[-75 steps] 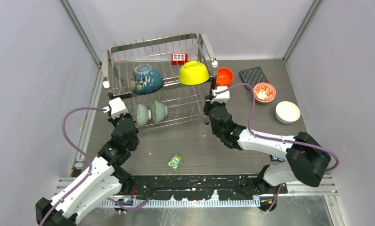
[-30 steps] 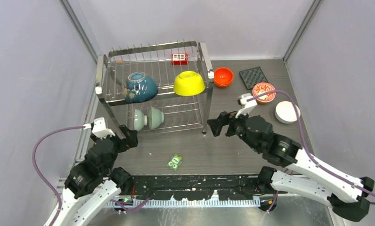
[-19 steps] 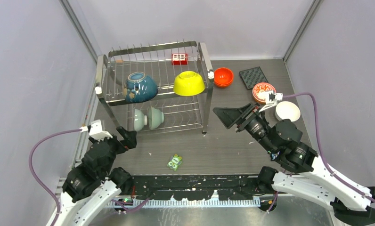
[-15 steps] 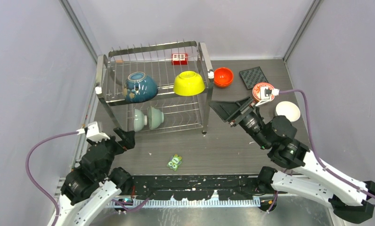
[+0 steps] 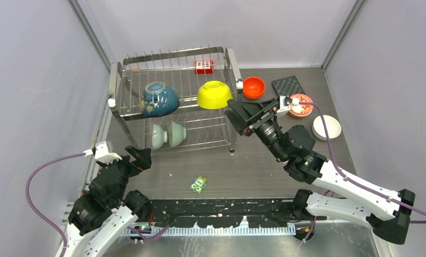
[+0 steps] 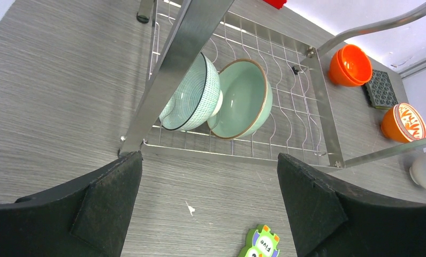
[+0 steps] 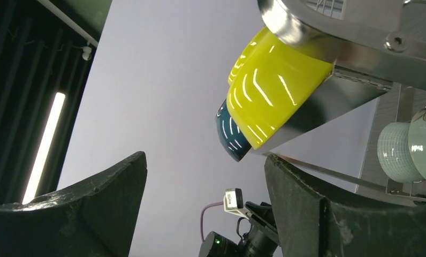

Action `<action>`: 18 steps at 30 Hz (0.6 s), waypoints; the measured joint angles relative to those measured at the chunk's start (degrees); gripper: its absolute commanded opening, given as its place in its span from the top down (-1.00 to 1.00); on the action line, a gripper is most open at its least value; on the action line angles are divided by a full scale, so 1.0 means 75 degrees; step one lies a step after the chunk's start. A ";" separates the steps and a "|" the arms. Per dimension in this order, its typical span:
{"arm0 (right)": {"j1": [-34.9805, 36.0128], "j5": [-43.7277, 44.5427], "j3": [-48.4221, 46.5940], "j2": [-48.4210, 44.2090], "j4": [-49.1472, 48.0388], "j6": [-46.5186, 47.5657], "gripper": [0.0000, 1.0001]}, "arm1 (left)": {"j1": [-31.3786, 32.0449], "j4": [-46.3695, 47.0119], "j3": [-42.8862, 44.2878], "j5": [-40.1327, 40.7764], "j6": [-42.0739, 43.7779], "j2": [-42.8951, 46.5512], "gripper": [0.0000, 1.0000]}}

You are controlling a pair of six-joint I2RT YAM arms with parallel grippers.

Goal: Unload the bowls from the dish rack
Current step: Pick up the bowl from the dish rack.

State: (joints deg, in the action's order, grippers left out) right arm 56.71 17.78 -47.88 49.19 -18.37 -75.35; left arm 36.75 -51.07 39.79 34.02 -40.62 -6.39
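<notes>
The right gripper [image 5: 236, 116] is the nearer one to the upper tier. It hangs just off the right end of the dish rack [image 5: 113, 83], fingers spread wide with nothing between them. The yellow bowl [image 5: 214, 95] sits just past them to the left, at the right end of that tier and apparently mouth down. In the wrist view the bowl lies up and to one side of the gap rather than centred in it. The rack's steel end tube crosses close in front, so I judge the reach must clear that tube first. The teal bowl [image 5: 158, 99] shares the tier further left. Two pale green bowls [image 6: 243, 99] lean together on edge on the lower shelf, straight ahead of the left gripper [image 6: 209, 160], which is well back, low, wide open and empty. Bowls already stand on the grey table [image 5: 227, 171] to the right: orange [image 5: 253, 87], flowered [image 5: 299, 105] and white [image 5: 326, 127], beside a dark mat [image 5: 287, 87]. Open table remains in front of the rack for setting down.
</notes>
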 measured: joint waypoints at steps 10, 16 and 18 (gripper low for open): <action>0.0047 0.0612 0.0000 0.0399 -0.0073 -0.0554 -0.45 | 0.0000 0.0006 0.0000 0.0006 -0.0122 -0.0026 -0.95; 0.0047 0.0720 0.0000 0.0714 -0.0291 -0.0580 -0.33 | 0.0000 0.0023 -0.0047 0.0000 -0.0140 -0.0026 -0.95; 0.0047 0.0764 0.0000 0.0819 -0.0361 -0.0580 -0.27 | 0.0000 0.0026 -0.0047 0.0000 -0.0143 -0.0029 -0.95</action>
State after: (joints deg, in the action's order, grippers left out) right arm 57.06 23.51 -47.88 55.33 -21.08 -79.70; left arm 36.75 -50.87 39.44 34.02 -41.69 -6.61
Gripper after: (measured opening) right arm 0.672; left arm 0.975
